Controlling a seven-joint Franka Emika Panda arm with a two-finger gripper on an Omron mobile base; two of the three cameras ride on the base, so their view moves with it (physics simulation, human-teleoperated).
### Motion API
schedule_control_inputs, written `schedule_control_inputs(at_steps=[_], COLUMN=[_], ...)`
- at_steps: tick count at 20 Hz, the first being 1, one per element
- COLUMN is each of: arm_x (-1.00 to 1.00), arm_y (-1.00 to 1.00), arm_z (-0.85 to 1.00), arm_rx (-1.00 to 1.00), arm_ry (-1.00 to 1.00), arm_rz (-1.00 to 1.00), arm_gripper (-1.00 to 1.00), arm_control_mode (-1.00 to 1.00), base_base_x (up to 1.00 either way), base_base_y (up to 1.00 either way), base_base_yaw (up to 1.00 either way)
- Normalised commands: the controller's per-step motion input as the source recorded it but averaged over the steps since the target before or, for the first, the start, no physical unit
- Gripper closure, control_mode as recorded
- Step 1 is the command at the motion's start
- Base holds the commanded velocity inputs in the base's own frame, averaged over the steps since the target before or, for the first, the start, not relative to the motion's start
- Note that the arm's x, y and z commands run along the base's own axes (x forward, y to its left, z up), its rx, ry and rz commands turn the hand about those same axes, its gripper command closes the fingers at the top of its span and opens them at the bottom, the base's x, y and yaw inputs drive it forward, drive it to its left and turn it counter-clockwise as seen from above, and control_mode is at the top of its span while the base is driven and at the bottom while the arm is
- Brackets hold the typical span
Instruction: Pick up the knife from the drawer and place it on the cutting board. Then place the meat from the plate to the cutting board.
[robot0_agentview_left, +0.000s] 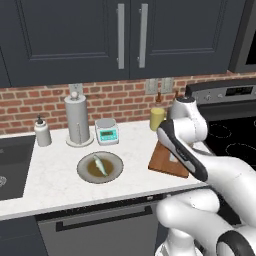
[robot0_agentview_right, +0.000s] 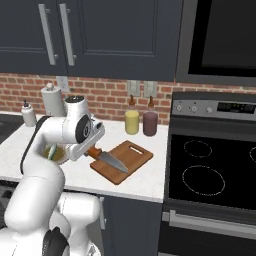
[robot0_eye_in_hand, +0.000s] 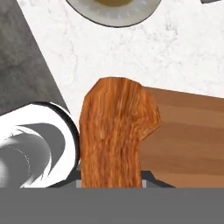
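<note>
Bench (robot0_agentview_left: 55, 185) carries the plate (robot0_agentview_left: 113, 173) at left and the board (robot0_agentview_right: 131, 154) to its right, beside the stove. Meat (robot0_agentview_left: 99, 164) lies on the plate, untouched.

Step in hand, as I judge it: setting the knife (robot0_agentview_right: 106, 158) down on the board. Do it well by lowering until the blade lies flat on the wood, whole knife inside the board's edges, then opening and lifting straight up so the handle isn't dragged.

Gripper (robot0_agentview_right: 91, 151) has its jaws closed on the orange handle at the board's left end. Blade points right and toward the near edge, over the board; whether it touches the wood I cannot tell.
</note>
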Motion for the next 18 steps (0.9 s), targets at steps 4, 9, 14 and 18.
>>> schedule_control_inputs(at_steps=[4, 9, 14, 18], arm_x=[0.66, 0.71, 0.69, 0.48], arm_y=[-0.68, -0.47, -0.04, 0.0], arm_z=[-0.31, -0.22, -0.35, -0.65], arm_rx=[0.0, 0.0, 0.04, 0.04], arm_ry=[0.29, 0.26, 0.12, 0.0], arm_rz=[0.0, 0.0, 0.0, 0.0], arm_gripper=[1.0, 1.0, 1.0, 1.0], arm_control_mode=[-1.0, -1.0, -1.0, -1.0], base_base_x=[0.0, 0.0, 0.0, 0.0], base_base_y=[0.0, 0.0, 0.0, 0.0], base_base_yaw=[0.0, 0.0, 0.0, 0.0])
